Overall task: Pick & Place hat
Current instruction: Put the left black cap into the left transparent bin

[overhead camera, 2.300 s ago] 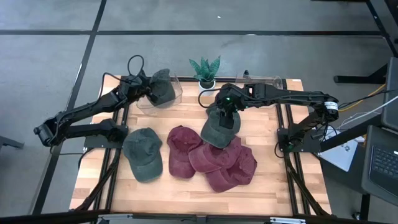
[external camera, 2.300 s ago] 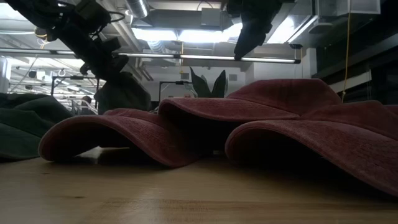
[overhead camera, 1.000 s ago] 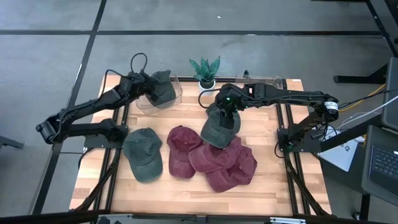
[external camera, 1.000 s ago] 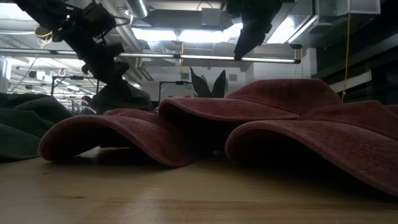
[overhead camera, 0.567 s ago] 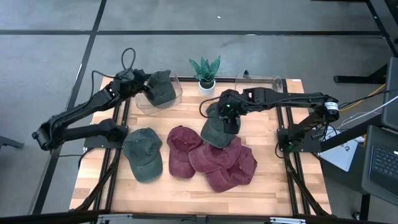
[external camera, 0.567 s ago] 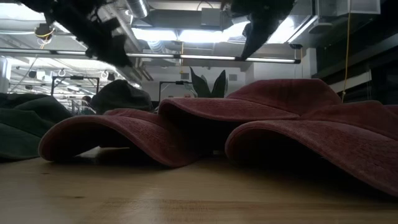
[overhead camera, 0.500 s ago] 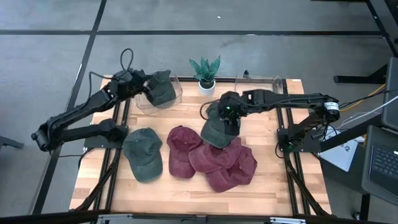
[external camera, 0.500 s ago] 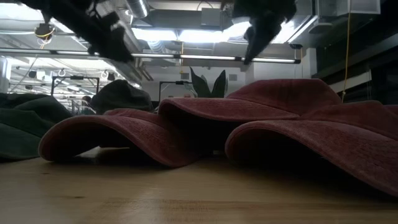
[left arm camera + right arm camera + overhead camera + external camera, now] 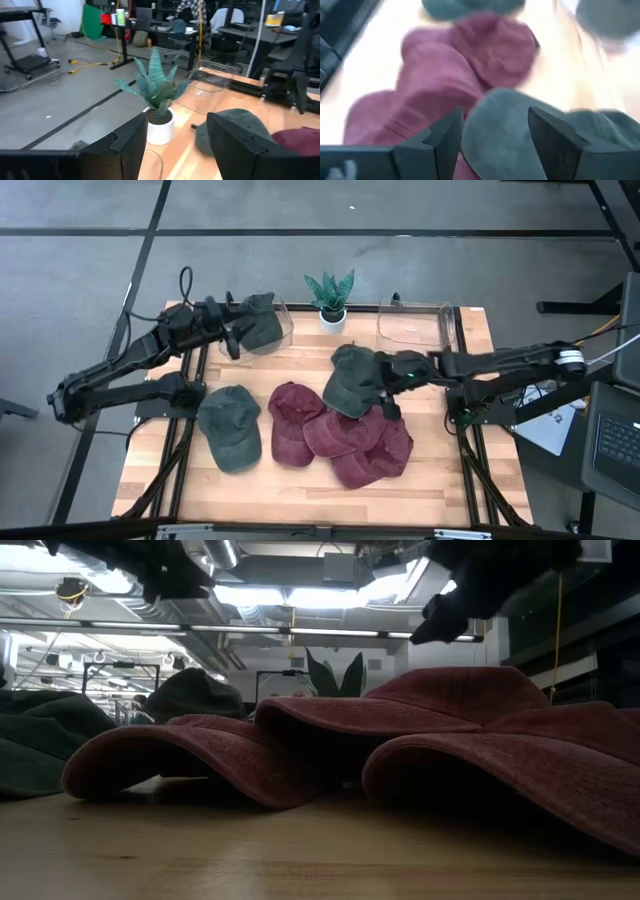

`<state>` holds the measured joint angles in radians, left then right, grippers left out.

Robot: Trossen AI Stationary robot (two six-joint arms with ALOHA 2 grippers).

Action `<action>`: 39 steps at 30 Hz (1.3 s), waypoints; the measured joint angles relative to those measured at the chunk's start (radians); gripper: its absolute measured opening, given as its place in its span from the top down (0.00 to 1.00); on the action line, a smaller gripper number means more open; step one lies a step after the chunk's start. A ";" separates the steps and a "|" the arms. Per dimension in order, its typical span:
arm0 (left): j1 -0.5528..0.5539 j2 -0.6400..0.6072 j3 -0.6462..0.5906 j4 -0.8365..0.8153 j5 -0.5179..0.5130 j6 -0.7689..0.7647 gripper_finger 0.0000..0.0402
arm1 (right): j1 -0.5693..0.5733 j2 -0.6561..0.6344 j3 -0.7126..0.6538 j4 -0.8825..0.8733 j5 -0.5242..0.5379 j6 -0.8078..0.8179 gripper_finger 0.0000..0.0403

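So the right gripper [image 9: 388, 392] has its jaws spread wide with nothing in them, held well up just beside the green hat [image 9: 352, 380] that's draped on top of the maroon hats [image 9: 345, 438] mid-bench. In the right wrist view that green brim sits right between its fingers [image 9: 442, 137], so it looks lined up for a grab.

The left gripper [image 9: 226, 337] is also open and empty, hanging at the edge of the clear bin [image 9: 282, 332] at the back left, where another green hat [image 9: 260, 320] is sitting. A third green hat [image 9: 232, 425] lies flat on the bench [image 9: 300, 480] front left.

If I were doing this grab, I'd pinch a fold of the crown, not the brim, and go shallow enough to avoid snagging the maroon one underneath. Then lift straight up before swinging toward a bin. Fabric's floppy, so expect sag.
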<state>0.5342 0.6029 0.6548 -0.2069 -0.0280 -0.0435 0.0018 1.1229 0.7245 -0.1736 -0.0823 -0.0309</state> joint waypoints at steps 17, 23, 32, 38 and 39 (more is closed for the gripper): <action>-0.057 0.001 0.000 -0.061 -0.008 -0.022 0.51 | 0.026 -0.225 -0.454 0.567 0.094 0.294 0.45; -0.057 0.002 0.000 -0.066 -0.014 -0.044 0.51 | 0.029 -0.283 -0.463 0.523 0.002 0.225 0.45; -0.059 0.015 -0.001 -0.075 0.009 -0.049 0.51 | 0.029 -0.494 -0.640 0.691 0.002 0.162 0.45; -0.093 0.043 -0.001 -0.075 0.023 -0.049 0.50 | 0.021 -0.652 -0.713 0.692 0.003 0.131 0.45; -0.099 0.049 -0.001 -0.075 0.023 -0.049 0.50 | 0.017 -0.677 -0.720 0.681 0.003 0.121 0.45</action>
<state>0.4349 0.6521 0.6537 -0.2817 -0.0050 -0.0921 0.0186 0.4460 0.0045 0.5077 -0.0796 0.0898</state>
